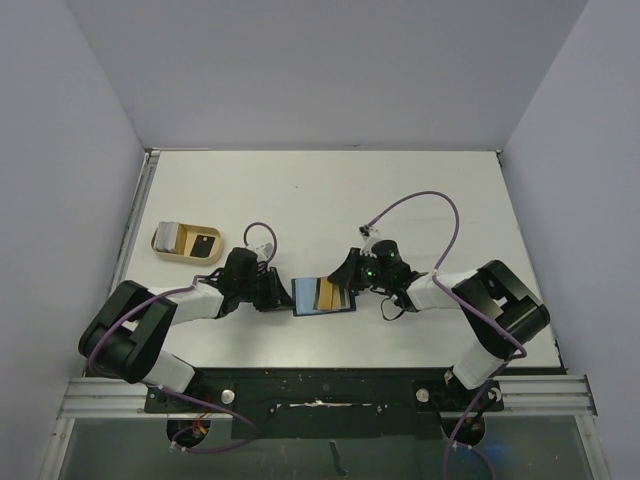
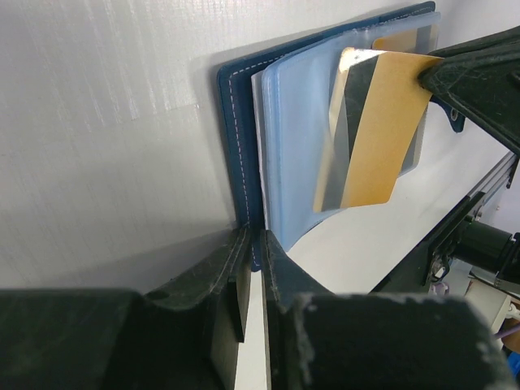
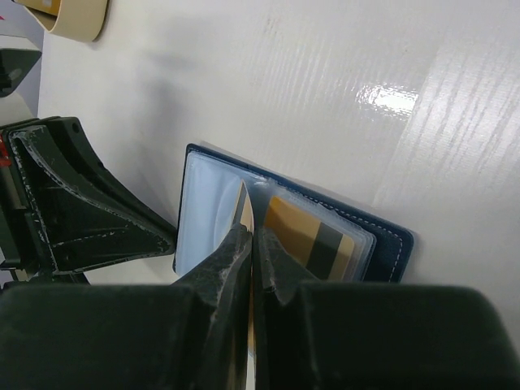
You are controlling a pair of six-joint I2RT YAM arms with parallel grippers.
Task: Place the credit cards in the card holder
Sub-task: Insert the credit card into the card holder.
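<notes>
Card holder (image 2: 231, 138) sat open, left claw (image 2: 252, 244) clamped on its edge, right claw (image 3: 252, 236) gripping the unslotted tan card (image 2: 378, 134), black card (image 1: 205, 244) left in tray (image 1: 190, 259)

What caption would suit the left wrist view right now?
Left gripper pinches an edge of the open card holder while the right gripper holds the tan card over its clear sleeves.

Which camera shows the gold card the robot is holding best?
The left wrist view: the gold card faces it, dark stripe showing, pinched by the right end effector. The top view shows only a tiny tan patch; the right wrist view sees it edge-on.
</notes>
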